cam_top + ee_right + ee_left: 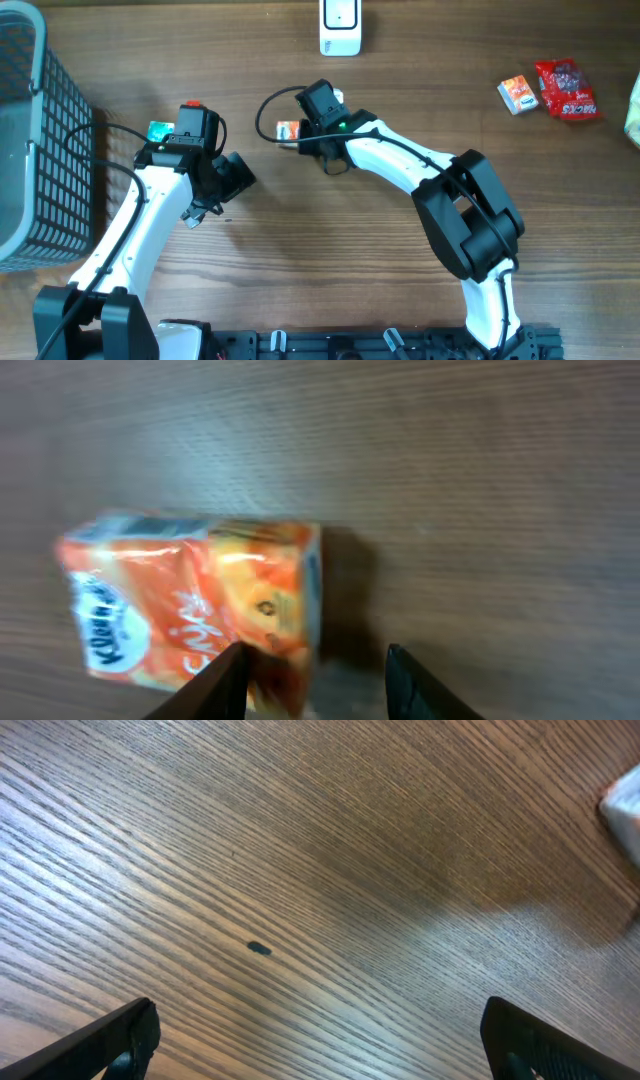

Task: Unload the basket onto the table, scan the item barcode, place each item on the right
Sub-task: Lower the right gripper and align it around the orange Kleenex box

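While the wooden table [400,290] bears a grey basket [30,140] at one side, the left gripper [320,1040] hangs wide open; the right gripper [315,685], near the white scanner [340,25], holds jaws apart over one end of the orange tissue pack [190,600]

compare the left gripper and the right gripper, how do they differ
The left gripper has its fingers wide apart; the right gripper has them closer together. Between the left gripper's fingers is only bare table; the right gripper has a corner of an orange tissue pack between its fingers. Both point down at the table.
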{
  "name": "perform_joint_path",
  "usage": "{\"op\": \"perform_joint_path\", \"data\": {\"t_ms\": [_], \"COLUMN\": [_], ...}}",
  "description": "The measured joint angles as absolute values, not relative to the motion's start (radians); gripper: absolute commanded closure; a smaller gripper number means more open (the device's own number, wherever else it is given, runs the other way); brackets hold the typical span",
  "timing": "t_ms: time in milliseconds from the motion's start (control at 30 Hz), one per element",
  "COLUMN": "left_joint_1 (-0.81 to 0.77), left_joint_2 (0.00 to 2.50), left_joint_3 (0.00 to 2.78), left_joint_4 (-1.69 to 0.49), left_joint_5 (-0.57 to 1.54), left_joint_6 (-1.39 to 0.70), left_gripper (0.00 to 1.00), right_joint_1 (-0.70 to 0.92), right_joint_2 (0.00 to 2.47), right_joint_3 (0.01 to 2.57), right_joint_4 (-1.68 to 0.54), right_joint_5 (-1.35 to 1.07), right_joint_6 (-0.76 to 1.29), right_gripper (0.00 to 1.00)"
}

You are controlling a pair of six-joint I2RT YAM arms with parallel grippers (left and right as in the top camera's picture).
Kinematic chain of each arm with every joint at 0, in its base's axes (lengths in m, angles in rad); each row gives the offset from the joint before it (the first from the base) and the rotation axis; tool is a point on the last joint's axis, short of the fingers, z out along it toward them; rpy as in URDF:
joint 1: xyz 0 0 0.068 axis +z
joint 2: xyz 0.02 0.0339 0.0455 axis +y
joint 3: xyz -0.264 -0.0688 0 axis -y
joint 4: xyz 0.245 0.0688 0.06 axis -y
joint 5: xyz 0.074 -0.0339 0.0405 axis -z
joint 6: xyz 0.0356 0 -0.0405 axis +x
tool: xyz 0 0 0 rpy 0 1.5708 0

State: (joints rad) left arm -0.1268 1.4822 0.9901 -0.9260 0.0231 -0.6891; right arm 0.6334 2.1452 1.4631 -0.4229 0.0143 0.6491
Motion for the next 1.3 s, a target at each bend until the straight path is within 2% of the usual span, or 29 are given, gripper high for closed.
{"op": "perform_joint_path", "data": {"t_ms": [100, 267, 333, 433, 667, 767, 933, 1067, 1300], "left_joint_1": [-0.127, -0.127, -0.127, -0.127, -0.127, -0.127, -0.127, -0.127, -0.127], "left_joint_2": [1.482, 1.482, 1.482, 1.482, 1.482, 1.482, 1.482, 1.482, 1.482], "left_joint_3": [0.990, 0.990, 0.990, 0.990, 0.990, 0.990, 0.990, 0.990, 0.990], "left_joint_4": [-0.931, -0.932, -0.932, -0.932, -0.924, -0.924, -0.924, -0.927, -0.928], "left_joint_5": [0.023, 0.023, 0.023, 0.023, 0.023, 0.023, 0.023, 0.023, 0.023], "left_joint_6": [-0.689, -0.689, -0.689, -0.689, -0.689, -0.689, -0.689, -0.689, -0.689], "left_gripper": [0.00, 0.00, 0.00, 0.00, 0.00, 0.00, 0.00, 0.00, 0.00], "right_joint_1": [0.635, 0.634, 0.634, 0.634, 0.634, 0.634, 0.634, 0.633, 0.617], "right_joint_2": [2.144, 2.135, 2.130, 2.071, 1.904, 1.902, 1.906, 1.919, 1.921], "right_joint_3": [1.479, 1.489, 1.489, 1.489, 1.496, 1.497, 1.497, 1.497, 1.493], "right_joint_4": [-0.490, -0.609, -0.644, -0.697, -0.661, -0.613, -0.581, -0.579, -0.690], "right_joint_5": [0.027, 0.044, 0.062, 0.101, 0.094, 0.065, 0.045, 0.033, -0.099], "right_joint_6": [0.640, 0.623, 0.617, 0.607, 0.597, 0.593, 0.559, 0.414, -0.139], "right_gripper": [0.62, 0.59, 0.56, 0.45, 0.41, 0.29, 0.28, 0.28, 0.27]}}
